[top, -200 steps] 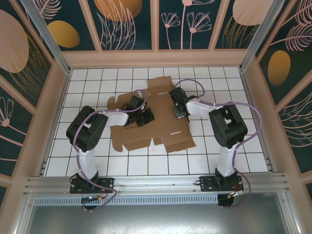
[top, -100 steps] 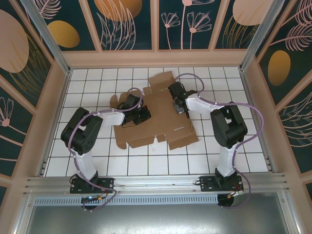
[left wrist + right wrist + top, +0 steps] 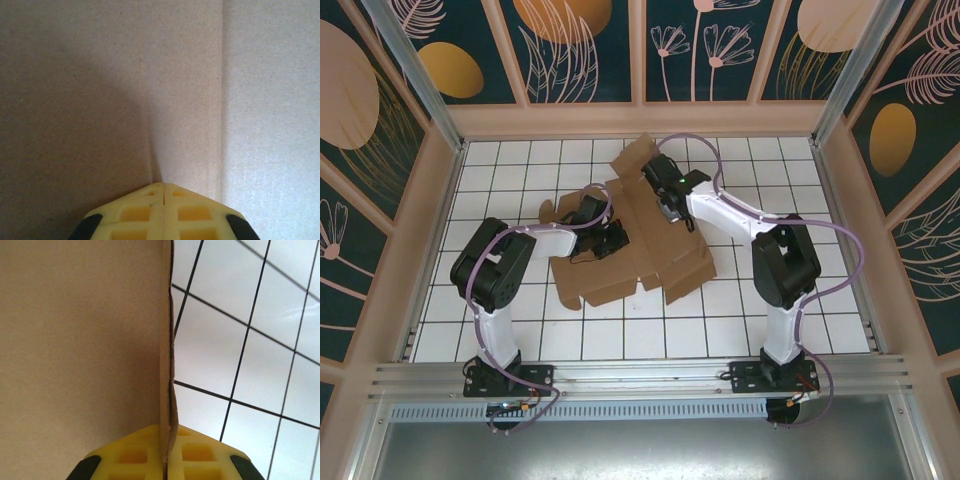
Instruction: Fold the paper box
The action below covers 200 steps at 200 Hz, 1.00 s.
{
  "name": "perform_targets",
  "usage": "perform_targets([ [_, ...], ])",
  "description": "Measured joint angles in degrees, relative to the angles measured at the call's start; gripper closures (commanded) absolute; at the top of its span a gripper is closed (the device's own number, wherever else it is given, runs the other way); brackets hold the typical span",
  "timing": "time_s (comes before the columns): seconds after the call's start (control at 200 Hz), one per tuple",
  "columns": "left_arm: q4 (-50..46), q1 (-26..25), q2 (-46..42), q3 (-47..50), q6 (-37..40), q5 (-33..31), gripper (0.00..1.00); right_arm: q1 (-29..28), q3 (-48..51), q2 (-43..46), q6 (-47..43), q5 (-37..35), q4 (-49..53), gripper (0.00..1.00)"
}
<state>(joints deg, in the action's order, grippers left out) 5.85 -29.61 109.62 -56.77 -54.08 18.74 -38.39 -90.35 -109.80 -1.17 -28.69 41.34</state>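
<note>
The paper box [image 3: 620,278] is a brown die-cut cardboard sheet in the middle of the tiled floor, with its right part raised and tilted over the rest. My right gripper [image 3: 666,198] holds that raised part. In the right wrist view its yellow fingers [image 3: 200,450] are shut on the sheet's thin edge [image 3: 166,365], cardboard [image 3: 75,340] to the left and tiles to the right. My left gripper [image 3: 610,238] rests on the flat left part. In the left wrist view its yellow fingertips [image 3: 145,200] are shut with nothing between them, pressed on the cardboard [image 3: 100,75] beside a crease [image 3: 221,100].
White tiled floor [image 3: 820,300] with dark grid lines runs bare around the sheet at the front and both sides. Dark patterned walls [image 3: 640,120] in tan frames enclose the cell. An aluminium rail [image 3: 640,375] at the near edge carries both arm bases.
My right gripper has moved left and toward the back, pulling the sheet's right part up and over. The sheet shifted slightly. The left gripper stayed pressed on the left part.
</note>
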Motion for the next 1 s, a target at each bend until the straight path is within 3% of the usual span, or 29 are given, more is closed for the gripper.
perform_targets([
  [0.315, 2.1, 0.5, 0.3, 0.9, -1.8, 1.0, 1.00, -9.9, -14.9, -5.7, 1.5, -6.4, 9.0, 0.98],
  [0.591, 7.6, 1.2, -0.2, 4.0, -4.3, 2.8, 1.00, -18.0, -23.5, -10.7, 4.0, -6.8, 12.5, 0.97],
  [0.796, 9.4, 1.6, -2.1, 6.9, -5.9, 3.3, 1.00, -19.1, -23.6, -11.3, 4.5, -9.0, 12.5, 0.97],
  [1.001, 9.4, 3.5, -9.3, 12.6, -7.3, 3.2, 0.99, -19.1, -22.4, -11.3, 2.8, -13.2, 11.7, 0.98],
])
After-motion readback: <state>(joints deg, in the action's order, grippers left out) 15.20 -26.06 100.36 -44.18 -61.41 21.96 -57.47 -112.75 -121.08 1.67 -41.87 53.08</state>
